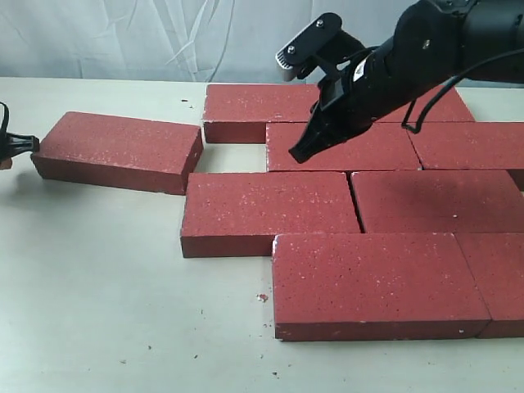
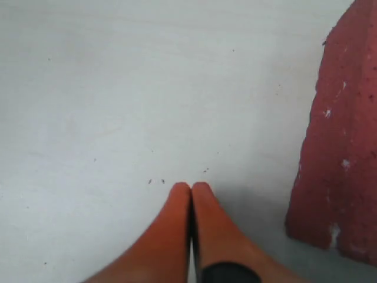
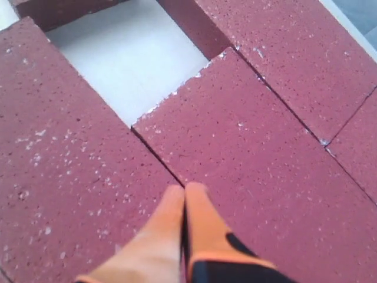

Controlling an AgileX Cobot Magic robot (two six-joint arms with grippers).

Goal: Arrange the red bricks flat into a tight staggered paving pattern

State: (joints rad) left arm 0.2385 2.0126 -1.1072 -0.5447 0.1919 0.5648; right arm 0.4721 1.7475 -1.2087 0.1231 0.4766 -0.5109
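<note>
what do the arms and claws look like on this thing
The right arm is black and chunky, with a grey bracket on top and a thin black cable looping beneath it. Seen up close, the right claw and the left claw both have smooth, tapered orange fingers, with a black patch near the base.

No text, label, brand, number or sign can be read in any of the three views (the white flecks on the red bricks (image 1: 270, 213) are speckle in their rough faces, not print)
</note>
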